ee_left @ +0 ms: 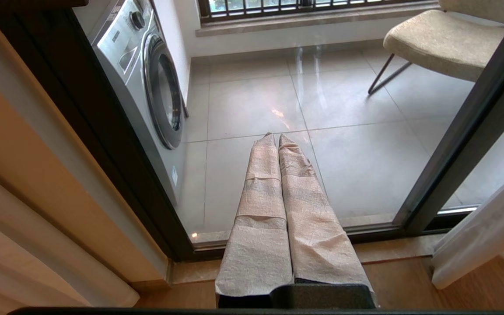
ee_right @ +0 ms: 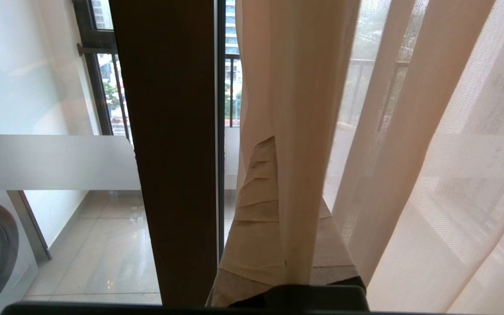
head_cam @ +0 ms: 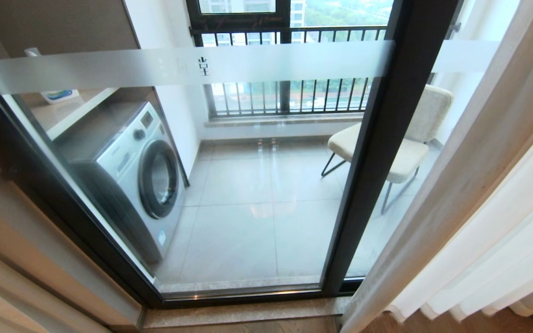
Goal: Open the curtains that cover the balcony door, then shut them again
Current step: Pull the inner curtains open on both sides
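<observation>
Curtains (head_cam: 479,194) bunched right of balcony door (head_cam: 377,152), both grippers' jaws closed, empty.

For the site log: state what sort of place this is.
Likely a flat's living room facing an enclosed laundry balcony: dark-framed glass sliding door, silver front-loading washing machine, beige cushioned chair, high-rise view beyond the black railing.

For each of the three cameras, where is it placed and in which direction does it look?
Head view: high, looking down through the black-framed glass balcony door at a white washing machine; no arm shows.
Left wrist view: low, behind the shut, paper-wrapped left tool, facing the door.
Right wrist view: behind the right tool, shut on the beige pleated curtain.
Shared: the head and left wrist views both show the beige cushioned chair.
</observation>
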You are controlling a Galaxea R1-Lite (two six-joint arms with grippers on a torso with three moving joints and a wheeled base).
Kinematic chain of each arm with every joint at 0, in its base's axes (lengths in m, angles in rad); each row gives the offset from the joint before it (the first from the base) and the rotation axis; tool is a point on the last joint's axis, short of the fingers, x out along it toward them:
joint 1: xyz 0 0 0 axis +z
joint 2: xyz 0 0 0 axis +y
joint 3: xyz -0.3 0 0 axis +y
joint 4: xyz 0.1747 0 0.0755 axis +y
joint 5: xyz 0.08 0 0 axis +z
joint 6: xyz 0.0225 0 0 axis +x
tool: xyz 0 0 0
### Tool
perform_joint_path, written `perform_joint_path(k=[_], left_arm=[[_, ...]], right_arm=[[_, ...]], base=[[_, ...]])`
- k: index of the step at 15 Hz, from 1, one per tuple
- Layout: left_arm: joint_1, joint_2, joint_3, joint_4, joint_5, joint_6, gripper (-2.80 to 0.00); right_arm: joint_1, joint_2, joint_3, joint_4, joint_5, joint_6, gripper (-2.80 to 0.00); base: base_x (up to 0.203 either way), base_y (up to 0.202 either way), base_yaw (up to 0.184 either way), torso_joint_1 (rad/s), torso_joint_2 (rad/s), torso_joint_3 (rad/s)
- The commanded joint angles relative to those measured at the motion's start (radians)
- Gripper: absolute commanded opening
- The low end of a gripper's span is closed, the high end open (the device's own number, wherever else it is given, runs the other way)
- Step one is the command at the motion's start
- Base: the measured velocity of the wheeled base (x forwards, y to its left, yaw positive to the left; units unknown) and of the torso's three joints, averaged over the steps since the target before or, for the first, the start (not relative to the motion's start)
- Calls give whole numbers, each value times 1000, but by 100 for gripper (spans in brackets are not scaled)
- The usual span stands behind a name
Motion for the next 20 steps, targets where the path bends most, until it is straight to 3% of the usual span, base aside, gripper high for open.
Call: perform_joint_path(k=[1,9,20], left_arm=[[0,0,0,-1,0,0,-280],[0,0,0,-1,0,0,-280],[0,0,0,0,0,0,-280]], right_arm=[[0,6,0,-3,1,-1,-280],[0,9,0,-4,1,-1,-280],[-10,12,-1,-3,-1,-1,-280]], base=[[0,0,0,0,0,0],[1,-8,1,0,0,0],[0,-183,3,-1,2,3]])
